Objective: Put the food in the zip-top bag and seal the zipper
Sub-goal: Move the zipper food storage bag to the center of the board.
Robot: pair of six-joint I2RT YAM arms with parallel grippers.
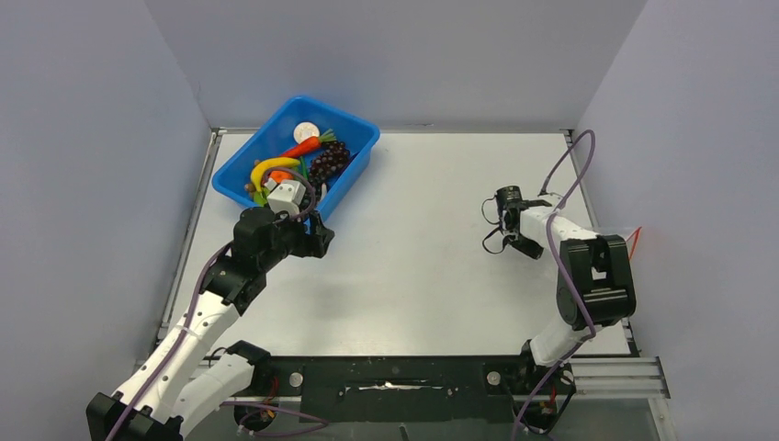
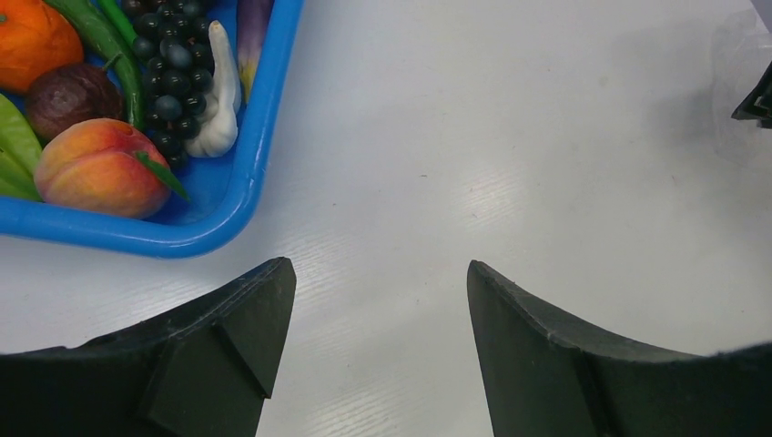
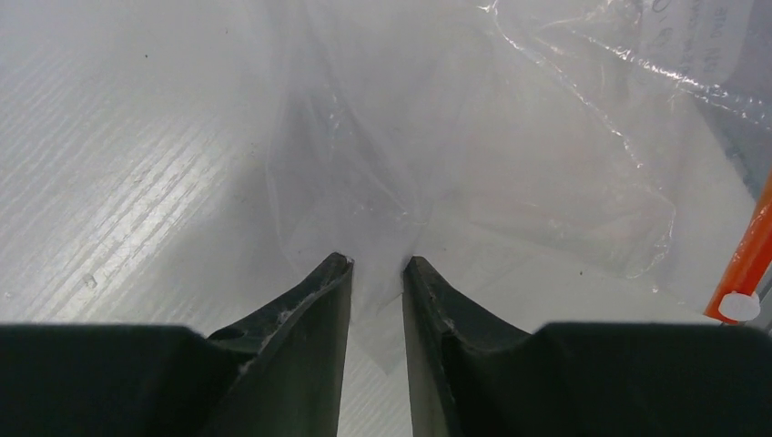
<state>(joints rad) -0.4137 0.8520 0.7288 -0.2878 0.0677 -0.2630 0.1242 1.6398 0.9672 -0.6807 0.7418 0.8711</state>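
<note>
The food lies in a blue bin (image 1: 354, 138) at the back left: a yellow banana (image 1: 271, 167), a carrot (image 1: 303, 147) and dark grapes (image 1: 329, 163). The left wrist view shows the grapes (image 2: 168, 73), an orange ball (image 2: 32, 41) and a peach (image 2: 100, 168). My left gripper (image 1: 321, 241) (image 2: 378, 269) is open and empty over the table, just off the bin's near corner. My right gripper (image 1: 503, 220) (image 3: 378, 262) is closing on a corner of the clear zip-top bag (image 3: 510, 164). The red-orange zipper (image 3: 748, 264) (image 1: 635, 241) lies to its right.
A white round disc (image 1: 306, 130) sits at the bin's far end, and a white garlic piece (image 2: 218, 91) lies beside the grapes. Grey walls close in the white table (image 1: 432, 276) on the left, back and right.
</note>
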